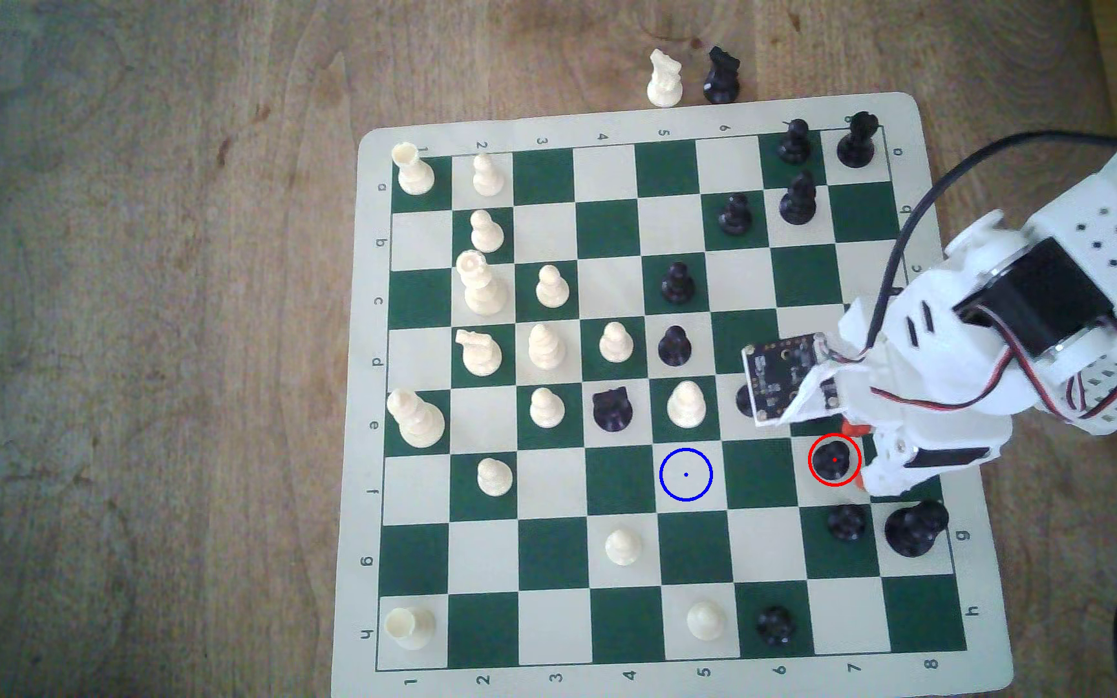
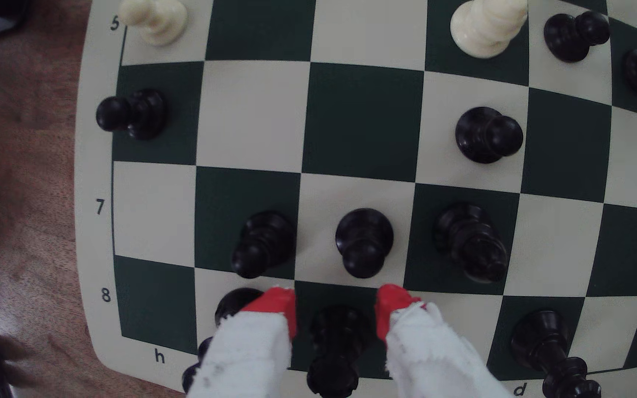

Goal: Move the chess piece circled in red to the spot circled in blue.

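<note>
**Pawn on its red-ringed square, just ahead of the parted hand**

Pawn first: the small black plastic pawn [image 1: 834, 458] with a ball head and flared round base stands upright on a cream square marked by a thin red ring, in row f, column 7 of the green-and-cream chess mat [image 1: 609, 121]. In the wrist view the same pawn [image 2: 364, 241] sits just beyond the red fingertips [image 2: 276, 304], roughly centred on the gap between them and not touching either.

The white hand [image 1: 861, 460] with red tips lies just beside the pawn on the exterior view's right; its fingers stand apart and hold nothing. Between the fingers, closer to the wrist, a taller black piece [image 2: 334, 348] stands on a green square.

Another black pawn [image 1: 846, 522] occupies the green square next over in row g, with a large black piece [image 1: 915, 527] beside it. The cream square with the thin blue ring and centre dot [image 1: 685, 474] lies in the same row as the task pawn, two squares towards the exterior view's left, bare. The mat rests on a brown wooden table [image 1: 139, 335].
</note>
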